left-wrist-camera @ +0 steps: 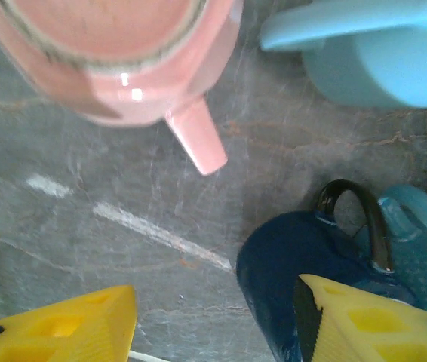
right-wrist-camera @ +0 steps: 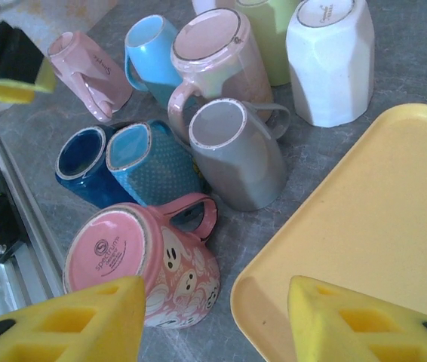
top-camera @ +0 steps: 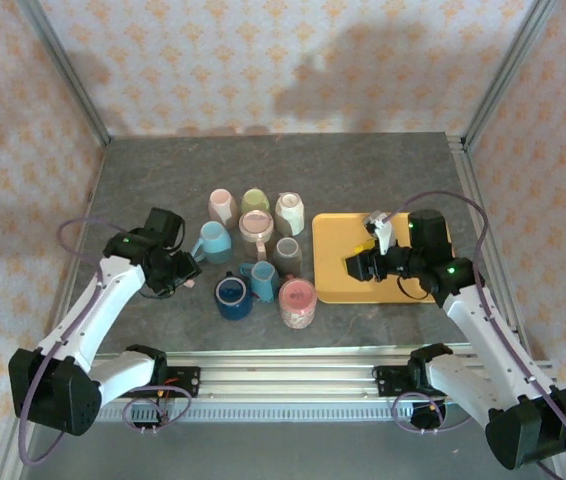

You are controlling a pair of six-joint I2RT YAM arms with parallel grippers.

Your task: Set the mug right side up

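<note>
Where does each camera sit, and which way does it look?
Top external: above and behind the arms, looking down on mugs and yellow tray; both arms show.
Left wrist: close above the table, facing down; left gripper shows.
Right wrist: over the tray, facing the mugs; right gripper shows.
Both wrist views share the dark blue mug.

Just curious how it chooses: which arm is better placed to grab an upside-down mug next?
Probably left: the left tool sits open beside the dark blue mug, while the right tool hovers over the yellow tray.
</note>
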